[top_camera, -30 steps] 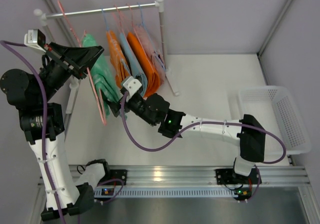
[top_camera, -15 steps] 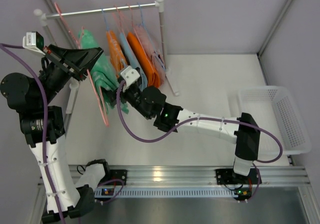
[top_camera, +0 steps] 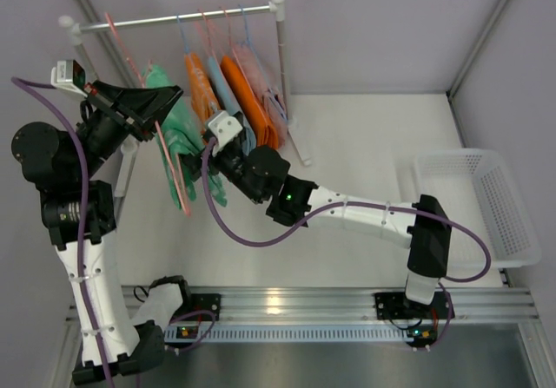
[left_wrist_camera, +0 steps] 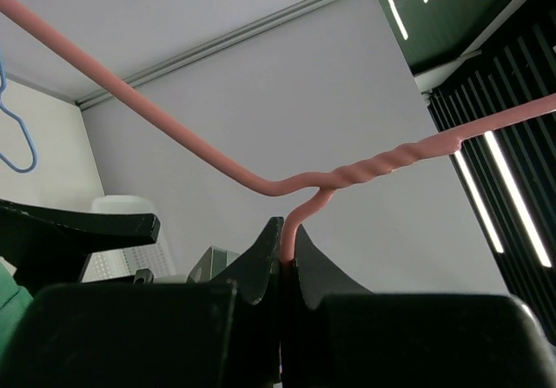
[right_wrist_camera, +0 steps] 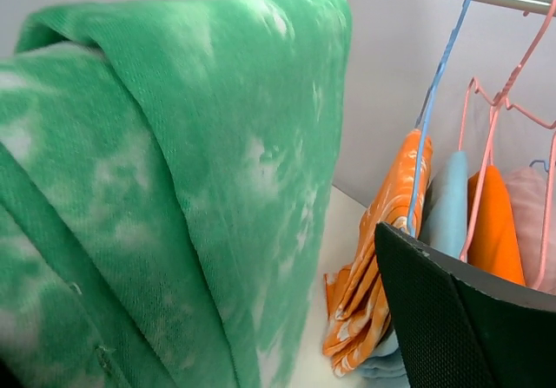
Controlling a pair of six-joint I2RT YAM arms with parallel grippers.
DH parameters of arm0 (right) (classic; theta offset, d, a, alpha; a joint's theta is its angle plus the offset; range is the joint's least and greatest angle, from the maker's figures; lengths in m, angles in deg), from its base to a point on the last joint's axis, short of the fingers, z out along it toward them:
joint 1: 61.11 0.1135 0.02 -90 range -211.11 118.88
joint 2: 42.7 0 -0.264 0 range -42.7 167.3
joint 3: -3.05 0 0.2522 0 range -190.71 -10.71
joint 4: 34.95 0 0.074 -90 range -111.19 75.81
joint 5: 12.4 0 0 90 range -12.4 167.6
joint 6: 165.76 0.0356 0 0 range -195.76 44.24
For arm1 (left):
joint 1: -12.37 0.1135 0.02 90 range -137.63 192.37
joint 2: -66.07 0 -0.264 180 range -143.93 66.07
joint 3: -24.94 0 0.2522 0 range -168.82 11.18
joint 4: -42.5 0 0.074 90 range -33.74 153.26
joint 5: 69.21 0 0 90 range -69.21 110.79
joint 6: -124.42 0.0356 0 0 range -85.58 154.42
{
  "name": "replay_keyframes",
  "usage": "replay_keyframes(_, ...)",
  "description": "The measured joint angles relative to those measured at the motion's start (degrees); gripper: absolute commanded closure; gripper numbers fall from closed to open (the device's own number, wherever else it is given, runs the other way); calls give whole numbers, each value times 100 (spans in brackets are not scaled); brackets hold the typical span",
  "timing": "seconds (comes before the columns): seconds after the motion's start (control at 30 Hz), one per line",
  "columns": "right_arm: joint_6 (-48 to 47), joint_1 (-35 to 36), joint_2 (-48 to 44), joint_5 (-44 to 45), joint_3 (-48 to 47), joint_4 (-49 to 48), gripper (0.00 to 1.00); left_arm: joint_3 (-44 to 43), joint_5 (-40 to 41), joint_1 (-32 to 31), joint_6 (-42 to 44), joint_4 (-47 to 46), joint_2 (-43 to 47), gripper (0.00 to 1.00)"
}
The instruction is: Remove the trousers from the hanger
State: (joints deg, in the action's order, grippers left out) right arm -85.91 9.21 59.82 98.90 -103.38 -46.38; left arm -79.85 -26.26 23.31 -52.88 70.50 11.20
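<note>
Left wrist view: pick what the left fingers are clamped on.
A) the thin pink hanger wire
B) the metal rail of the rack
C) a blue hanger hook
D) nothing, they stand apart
A: the left fingers are pressed together on the pink hanger, gripping its wire just below the twisted neck.

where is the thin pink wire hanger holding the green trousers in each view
Top external: thin pink wire hanger slants down the left side.
Left wrist: it crosses the upper frame, neck pinched in the shut left gripper.
Right wrist: not visible, hidden under the mint-green blotchy trousers.
Shared landmark: those trousers, also in top external.
</note>
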Motion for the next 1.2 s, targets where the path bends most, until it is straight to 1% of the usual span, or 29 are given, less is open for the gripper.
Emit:
replay_keyframes(0.07, -42, -2, 0, -44, -2, -4, 9, 39, 0, 0, 0, 15, 0, 100)
replay_keyframes(0.1, -63, -2, 0, -66, -4, -4, 16, 44, 0, 0, 2, 33, 0, 100)
replay_keyframes(0.13, -92, -2, 0, -90, -13, -2, 31, 46, 0, 0, 2, 46, 0, 100)
replay_keyframes(0.2, -96, -7, 13, -164, -81, 20, 46, 46, 2, 0, 13, 52, 0, 100)
replay_keyframes(0.23, -76, -9, 28, -192, -151, 26, 61, 46, 9, 0, 26, 50, 0, 100)
replay_keyframes(0.27, -103, -15, 31, -192, -168, 28, 62, 46, 17, 0, 33, 46, 0, 100)
replay_keyframes(0.3, -57, -28, 31, -223, -197, 44, 67, 46, 22, 0, 46, 42, 0, 100)
replay_keyframes(0.33, -63, -44, 28, -236, -203, 39, 77, 46, 37, 0, 55, 42, 0, 100)
replay_keyframes(0.4, -72, -85, 28, -271, -214, 46, 85, 46, 46, 0, 87, 46, 0, 100)
replay_keyframes(0.43, -74, -111, 28, -291, -214, 55, 94, 61, 48, 0, 105, 44, 2, 100)
replay_keyframes(0.5, -85, -153, 17, -321, -214, 76, 100, 140, 63, 0, 162, 46, 31, 100)
replay_keyframes(0.83, -50, -223, -417, -483, 120, 647, 100, 922, 46, -9, 632, 26, 378, 100)
replay_keyframes(1.2, 81, -256, -1010, -516, 269, 1316, 100, 1816, 55, -11, 1495, -57, 638, 100)
